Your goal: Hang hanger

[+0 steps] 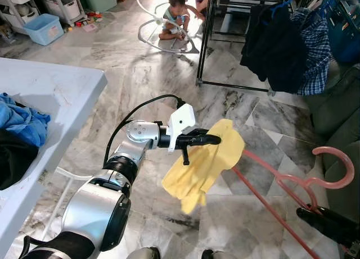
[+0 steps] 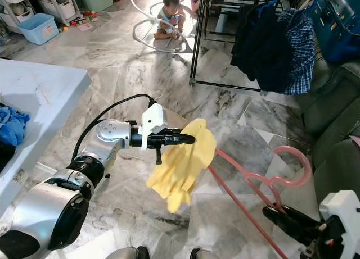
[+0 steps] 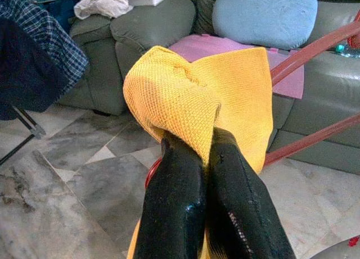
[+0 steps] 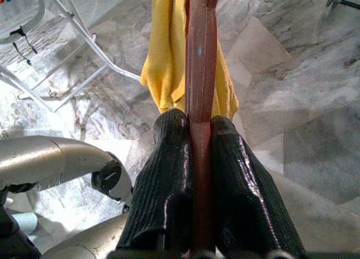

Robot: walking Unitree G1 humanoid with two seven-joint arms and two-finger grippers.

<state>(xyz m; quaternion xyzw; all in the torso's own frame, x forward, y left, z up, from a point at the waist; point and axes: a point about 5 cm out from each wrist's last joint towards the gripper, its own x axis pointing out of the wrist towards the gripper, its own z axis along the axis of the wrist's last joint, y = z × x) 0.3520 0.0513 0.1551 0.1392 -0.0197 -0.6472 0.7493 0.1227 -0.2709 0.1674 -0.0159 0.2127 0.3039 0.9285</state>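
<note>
Reaching out over the marble floor (image 1: 140,79), the left gripper (image 1: 209,139) has its 2 black fingers (image 3: 174,203) pinched together on a fold of the yellow cloth (image 1: 205,163), which drapes over one shoulder of the pink hanger (image 1: 292,183) and hangs down below it. The right gripper (image 4: 191,175) holds the same hanger from the opposite end, its 2 fingers (image 4: 163,186) clamped on either side of the hanger's flat bar, near the curved hook (image 1: 340,169). The hanger slants through the air between the 2 grippers, with the cloth end toward the left gripper. Beyond the hanger stands a black clothes rack (image 1: 208,40) carrying a dark garment (image 1: 275,45) and a blue checked shirt (image 1: 315,51) on blue hangers. A small child (image 1: 175,17) sits on the floor beside the rack's far side. A grey-green sofa (image 3: 140,40) lies past the hanger, bearing a light blue cushion (image 3: 264,14). On the opposite side from the rack, a white table (image 1: 50,96) carries blue clothes (image 1: 19,121).
</note>
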